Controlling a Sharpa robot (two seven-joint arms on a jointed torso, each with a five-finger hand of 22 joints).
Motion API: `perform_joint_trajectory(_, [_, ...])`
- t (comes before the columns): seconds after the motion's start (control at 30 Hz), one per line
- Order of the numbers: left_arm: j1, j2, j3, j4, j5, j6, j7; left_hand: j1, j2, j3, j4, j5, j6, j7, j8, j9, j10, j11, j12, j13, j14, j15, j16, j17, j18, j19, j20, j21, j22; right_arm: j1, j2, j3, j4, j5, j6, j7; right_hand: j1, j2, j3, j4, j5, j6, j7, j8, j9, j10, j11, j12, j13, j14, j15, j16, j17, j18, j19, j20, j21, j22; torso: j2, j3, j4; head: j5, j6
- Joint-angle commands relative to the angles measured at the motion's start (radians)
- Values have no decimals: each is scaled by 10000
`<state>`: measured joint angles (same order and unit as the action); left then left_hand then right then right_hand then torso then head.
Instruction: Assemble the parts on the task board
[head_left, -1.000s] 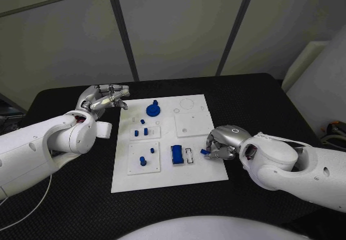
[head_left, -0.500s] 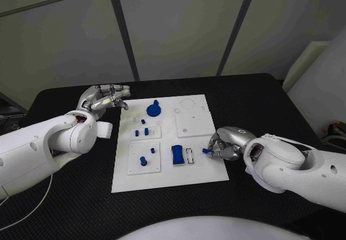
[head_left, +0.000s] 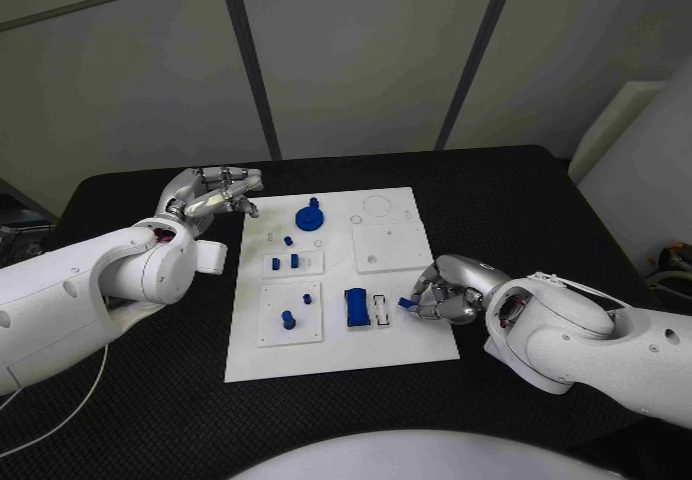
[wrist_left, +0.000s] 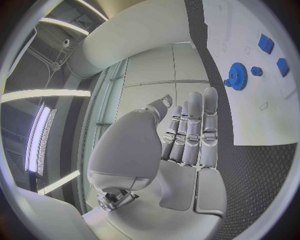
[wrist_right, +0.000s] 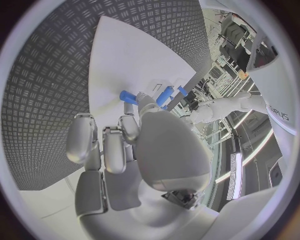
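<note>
- White task board (head_left: 335, 340) lies flat mid-desk
- Blue gear (head_left: 307, 217) near its far edge
- Small blue part (head_left: 410, 301), pinched in the right hand (head_left: 447, 292) at the board's right edge

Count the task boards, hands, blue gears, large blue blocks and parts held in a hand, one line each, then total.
task board: 1
Hands: 2, left hand and right hand
blue gear: 1
large blue block: 1
small blue part held in the right hand: 1
Total: 6
</note>
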<state>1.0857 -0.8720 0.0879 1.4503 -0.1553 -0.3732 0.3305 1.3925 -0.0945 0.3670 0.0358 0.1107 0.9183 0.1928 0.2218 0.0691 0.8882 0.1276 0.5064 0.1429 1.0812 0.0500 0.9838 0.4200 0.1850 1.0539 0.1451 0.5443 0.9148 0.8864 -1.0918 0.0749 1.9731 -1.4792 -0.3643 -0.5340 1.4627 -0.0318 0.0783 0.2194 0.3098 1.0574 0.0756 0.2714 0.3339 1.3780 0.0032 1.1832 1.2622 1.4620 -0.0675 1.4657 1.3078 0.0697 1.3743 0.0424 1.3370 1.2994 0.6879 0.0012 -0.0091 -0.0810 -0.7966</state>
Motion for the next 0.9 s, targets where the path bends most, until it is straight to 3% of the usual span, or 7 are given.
perform_joint_trajectory(0.03, [13,19,7,10,7,114,21,-9,89,-56,-21,-1,-56,16,61,-4,-58,6,47,14,-52,-6,-60,-9,-27,33,12,-41,-12,8,154,2,-10,440,-654,105,-147,7,81,-3,-47,172,-90,-18,112,187,-131,58,23,790,-47,62,1066,1,85,-1,45,11,0,-2,-4,-8,2])
perform_joint_trajectory(0.2, [12,27,7,27,7,118,19,-9,89,-56,-21,-1,-56,16,61,-4,-58,6,47,14,-52,-6,-60,-9,-27,33,12,-41,-12,9,387,2,-177,600,-646,88,-198,-31,102,18,-61,189,-98,-11,122,192,-134,62,27,792,-48,66,1072,0,88,-2,46,14,5,-17,23,-20,16])
perform_joint_trajectory(0.43, [12,9,7,54,7,121,19,-9,89,-56,-21,-1,-56,16,61,-4,-58,6,47,14,-52,-6,-60,-9,-27,33,12,-41,-12,11,704,2,-403,780,-572,56,-343,-81,148,89,10,244,-115,18,153,217,-148,96,56,798,-59,85,1102,-5,107,-9,66,40,5,-9,0,31,11])
perform_joint_trajectory(0.6, [12,12,7,66,7,134,11,5,89,-60,-30,0,-69,20,61,-6,-68,8,55,15,-56,-6,-60,-12,-26,34,12,-47,-15,11,940,2,-595,918,-140,-72,-806,-144,79,354,579,328,-145,75,221,269,-168,149,100,804,-70,104,1134,-8,118,-19,72,56,5,-12,9,47,8])
perform_joint_trajectory(0.9, [13,6,7,68,7,152,-21,7,89,-61,-31,0,-70,20,61,-6,-69,8,55,15,-57,-6,-60,-12,-26,34,12,-47,-16,12,1230,2,-693,1064,122,-107,-1328,-195,-133,641,751,439,-187,174,322,332,-199,206,152,810,-96,123,1167,-12,131,-42,82,77,6,3,-12,88,-4])
